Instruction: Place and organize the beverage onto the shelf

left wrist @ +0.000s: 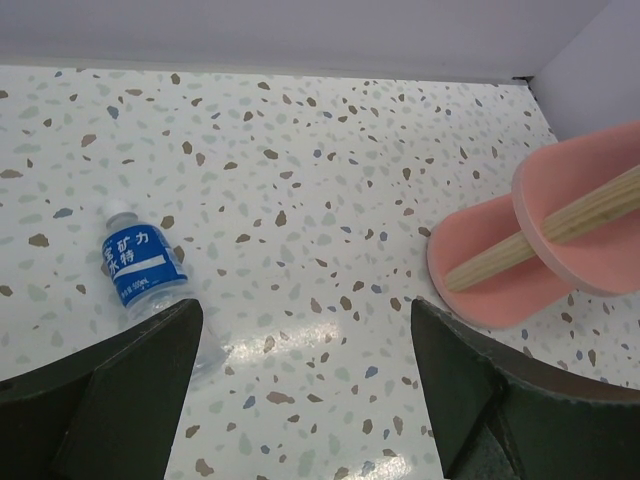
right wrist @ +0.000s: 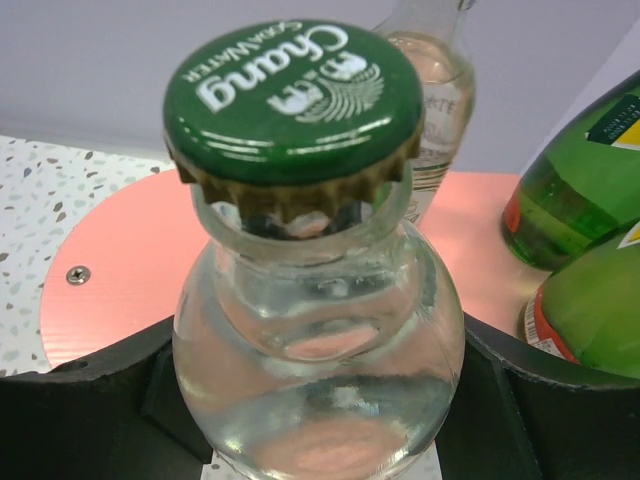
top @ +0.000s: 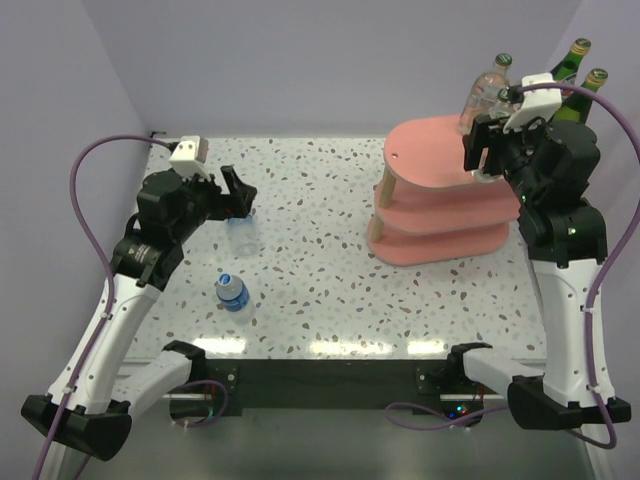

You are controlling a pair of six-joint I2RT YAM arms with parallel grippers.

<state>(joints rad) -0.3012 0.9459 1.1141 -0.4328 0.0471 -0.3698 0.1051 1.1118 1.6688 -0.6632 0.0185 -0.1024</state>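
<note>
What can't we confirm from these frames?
1. Base of held clear bottle: hidden by its own body and right gripper, right wrist and top views; seated on shelf or not, unknown.
2. Cap of second clear bottle: cut off by right wrist view's top edge.
3. Lower shelf tiers: mostly covered by the top tier, top view.

clear bottle (right wrist: 318,330) base: cut off | green bottles (right wrist: 575,190): cropped right

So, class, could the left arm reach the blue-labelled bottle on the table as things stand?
Probably yes: the left arm has its jaws open and empty higher up than the blue-labelled bottle; nothing lies between them, and the shelf sits well aside.
</note>
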